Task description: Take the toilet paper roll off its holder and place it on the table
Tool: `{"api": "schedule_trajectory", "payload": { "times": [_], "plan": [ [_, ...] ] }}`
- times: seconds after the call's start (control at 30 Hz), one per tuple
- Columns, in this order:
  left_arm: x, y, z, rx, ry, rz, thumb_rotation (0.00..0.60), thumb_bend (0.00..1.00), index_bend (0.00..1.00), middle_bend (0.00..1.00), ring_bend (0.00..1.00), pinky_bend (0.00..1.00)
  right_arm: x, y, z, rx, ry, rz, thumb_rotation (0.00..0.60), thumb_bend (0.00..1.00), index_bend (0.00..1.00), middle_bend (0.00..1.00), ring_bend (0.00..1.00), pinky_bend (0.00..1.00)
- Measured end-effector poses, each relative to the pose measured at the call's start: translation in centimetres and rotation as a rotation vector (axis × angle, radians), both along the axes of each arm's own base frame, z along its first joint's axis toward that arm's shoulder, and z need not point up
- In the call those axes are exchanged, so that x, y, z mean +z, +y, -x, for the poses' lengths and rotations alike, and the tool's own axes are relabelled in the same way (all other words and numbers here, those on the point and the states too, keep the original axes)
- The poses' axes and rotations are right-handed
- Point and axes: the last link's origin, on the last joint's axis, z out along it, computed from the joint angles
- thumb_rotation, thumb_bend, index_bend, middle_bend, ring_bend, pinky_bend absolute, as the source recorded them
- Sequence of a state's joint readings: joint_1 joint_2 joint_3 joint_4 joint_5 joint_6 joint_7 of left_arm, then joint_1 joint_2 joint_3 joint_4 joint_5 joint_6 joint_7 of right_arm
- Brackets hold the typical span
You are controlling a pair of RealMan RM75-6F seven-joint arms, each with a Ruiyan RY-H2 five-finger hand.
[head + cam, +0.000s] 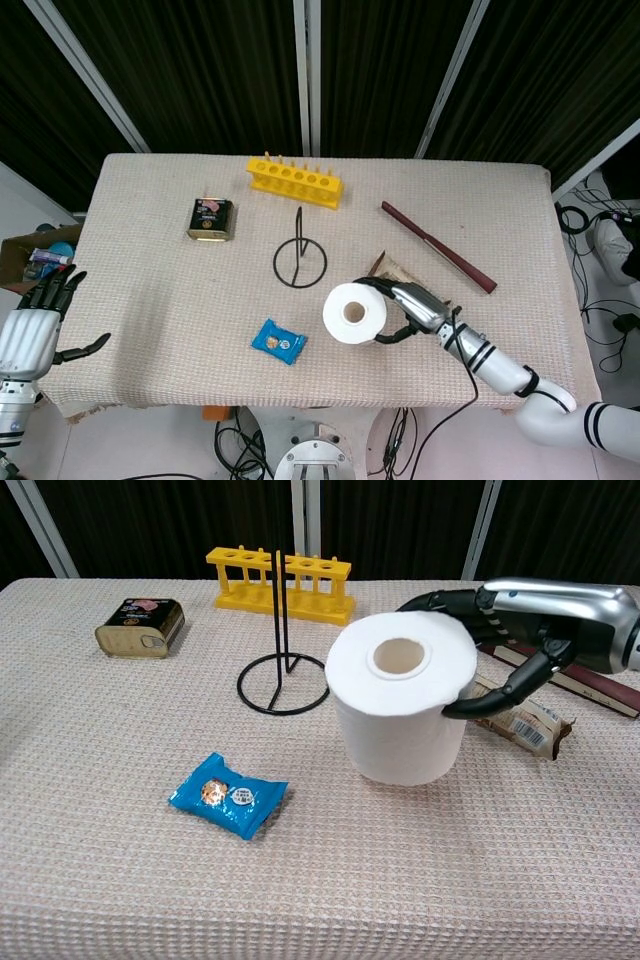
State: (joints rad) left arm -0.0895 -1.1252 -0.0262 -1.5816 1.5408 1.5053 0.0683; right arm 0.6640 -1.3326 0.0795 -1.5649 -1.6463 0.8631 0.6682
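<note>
The white toilet paper roll [354, 313] [403, 708] is held upright just above the table, core hole facing up, to the right of the blue packet. My right hand [407, 305] [520, 645] grips its right side, fingers curved around it. The black wire holder [299, 259] [283, 651] stands bare behind and left of the roll, its thin post upright on a ring base. My left hand [38, 320] hangs off the table's left edge, holding nothing, fingers apart; the chest view does not show it.
A yellow rack [279, 583] stands at the back. A small tin [140, 627] lies back left. The blue snack packet [228, 794] is in front of the holder. A wrapped snack bar [520, 720] and a dark red stick [437, 246] lie behind my right hand.
</note>
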Motion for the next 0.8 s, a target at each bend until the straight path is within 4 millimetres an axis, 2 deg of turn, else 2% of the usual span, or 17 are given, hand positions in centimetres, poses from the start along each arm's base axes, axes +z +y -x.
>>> {"api": "schedule_trajectory", "payload": {
  "times": [0.03, 0.1, 0.13, 0.3, 0.53, 0.7, 0.8],
  "plan": [
    [0.0, 0.0, 0.0, -0.001, -0.001, 0.001, 0.351, 0.15, 0.09, 0.05, 0.06, 0.22, -0.2, 0.0, 0.0, 0.002, 0.008, -0.01, 0.6, 0.19, 0.08, 0.13, 0.09, 0.12],
    [0.0, 0.0, 0.0, -0.002, -0.001, 0.001, 0.351, 0.15, 0.09, 0.05, 0.06, 0.22, -0.6, -0.2, 0.0, 0.002, 0.027, -0.027, 0.6, 0.17, 0.0, 0.03, 0.01, 0.03],
    [0.0, 0.0, 0.0, -0.002, -0.001, 0.001, 0.352, 0.15, 0.09, 0.05, 0.06, 0.22, -0.6, -0.2, 0.1, -0.001, 0.031, -0.027, 0.6, 0.15, 0.0, 0.0, 0.0, 0.01],
    [0.0, -0.1, 0.0, -0.002, 0.0, 0.0, 0.351, 0.15, 0.09, 0.05, 0.06, 0.22, 0.5, -0.6, 0.8, -0.015, 0.038, 0.028, 0.6, 0.05, 0.0, 0.0, 0.0, 0.0],
    [0.0, -0.2, -0.1, -0.008, 0.0, -0.003, 0.351, 0.15, 0.09, 0.05, 0.06, 0.22, 3.8, 0.2, 2.2, 0.027, 0.075, 0.145, 0.6, 0.04, 0.0, 0.0, 0.0, 0.0],
    [0.0, -0.2, 0.0, -0.003, -0.003, -0.008, 0.351, 0.15, 0.09, 0.05, 0.06, 0.22, 7.2, 2.2, 4.6, 0.09, 0.208, 0.368, 0.6, 0.05, 0.0, 0.0, 0.0, 0.0],
    [0.0, -0.3, 0.3, 0.005, -0.006, -0.007, 0.351, 0.15, 0.09, 0.05, 0.06, 0.22, 9.4, 4.5, 7.2, 0.066, 0.342, 0.541, 0.6, 0.06, 0.0, 0.0, 0.0, 0.0]
  ]
}}
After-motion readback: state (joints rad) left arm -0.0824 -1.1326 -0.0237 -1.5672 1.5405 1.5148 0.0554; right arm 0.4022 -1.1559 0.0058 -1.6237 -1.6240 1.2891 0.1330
